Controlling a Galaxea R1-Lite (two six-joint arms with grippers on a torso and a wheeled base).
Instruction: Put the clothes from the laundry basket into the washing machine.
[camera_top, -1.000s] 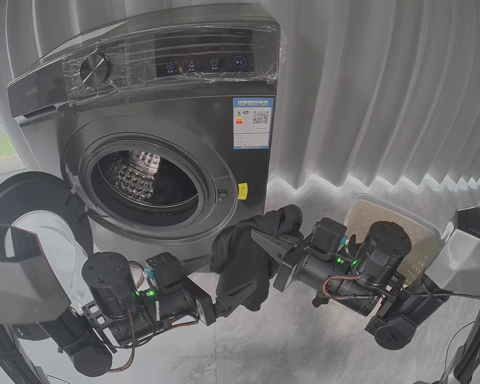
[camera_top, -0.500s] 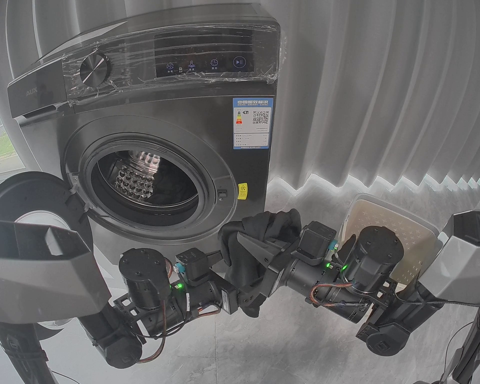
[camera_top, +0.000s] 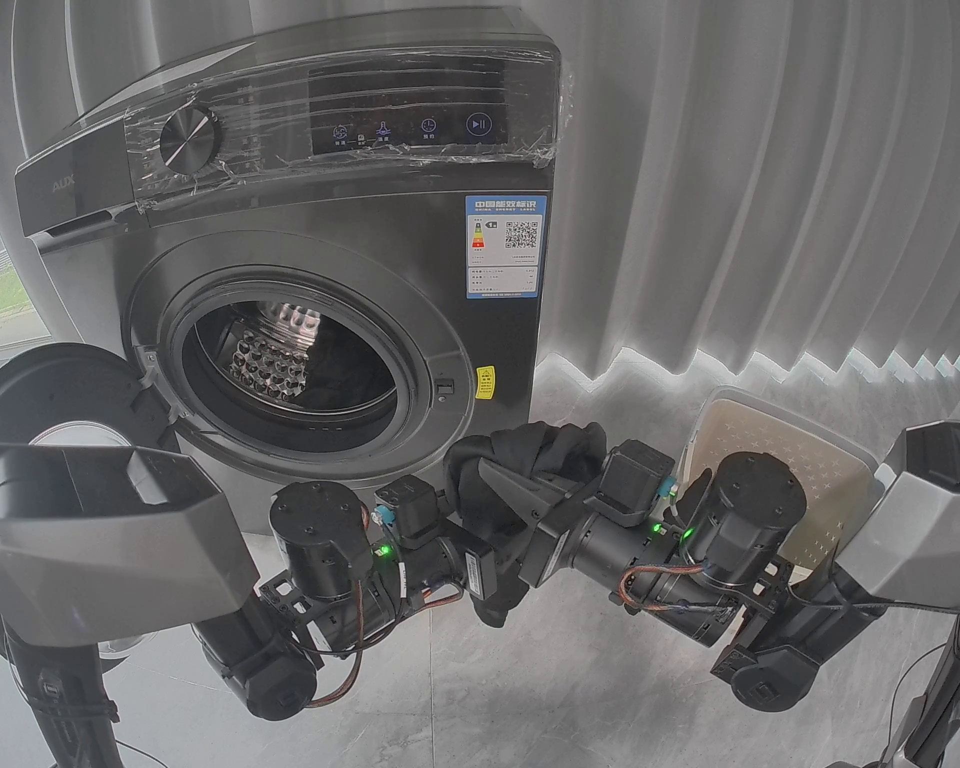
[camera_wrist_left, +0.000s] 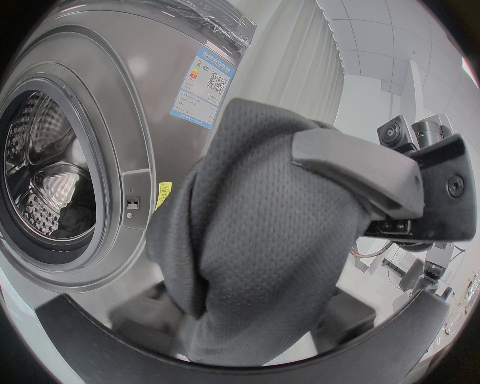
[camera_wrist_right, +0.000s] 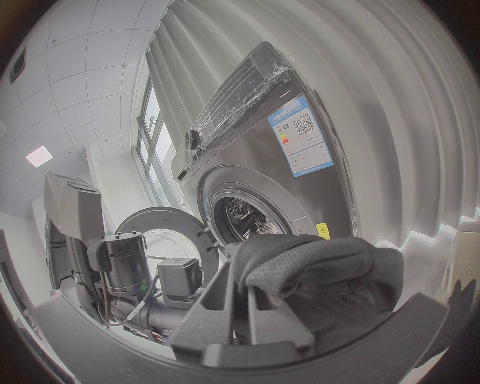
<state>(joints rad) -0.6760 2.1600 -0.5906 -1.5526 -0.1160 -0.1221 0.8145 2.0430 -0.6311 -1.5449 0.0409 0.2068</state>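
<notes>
Head view: the right hand (camera_top: 505, 515) pinches a black mesh garment (camera_top: 530, 450) between its fingers and holds it in the air, low in front of the washing machine (camera_top: 400, 250) and just right of the round opening. The cloth bunches over the top finger and hangs down below it. Over the last second the left arm has swung in from the left, and the left hand (camera_wrist_left: 242, 320) has come right up to the hanging part of the garment. Its fingers are spread, one on each side of the cloth. The right hand has shifted a little toward the machine with its load, then barely moved in the last half second. The machine's door (camera_top: 70, 400) stands swung open on the left, and another dark piece of clothing (camera_top: 340, 385) lies inside the drum. The white laundry basket (camera_top: 780, 430) sits on the floor (camera_top: 560, 680) behind the right arm, by the curtain.
</notes>
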